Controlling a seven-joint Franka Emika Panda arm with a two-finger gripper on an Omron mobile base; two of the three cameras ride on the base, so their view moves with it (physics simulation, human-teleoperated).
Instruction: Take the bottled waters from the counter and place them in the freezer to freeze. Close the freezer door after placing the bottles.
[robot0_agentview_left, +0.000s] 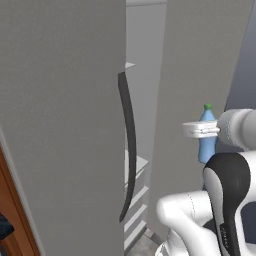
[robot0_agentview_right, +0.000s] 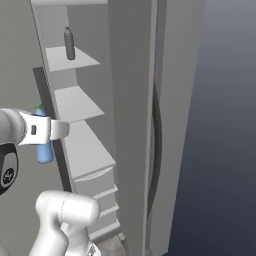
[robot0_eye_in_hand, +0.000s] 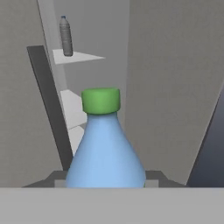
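Gripper (robot0_agentview_left: 204, 130) clamped on blue bottle (robot0_agentview_left: 207, 135), grey bottle (robot0_agentview_right: 69, 44) already shelved; next: carry it into the open freezer (robot0_agentview_right: 82, 150).

Flat, even, dim rendered light is seen throughout; no glare is cast, and the white shelves (robot0_agentview_right: 75, 105) are softly shaded. Slight blur and coarse pixelation are noticed
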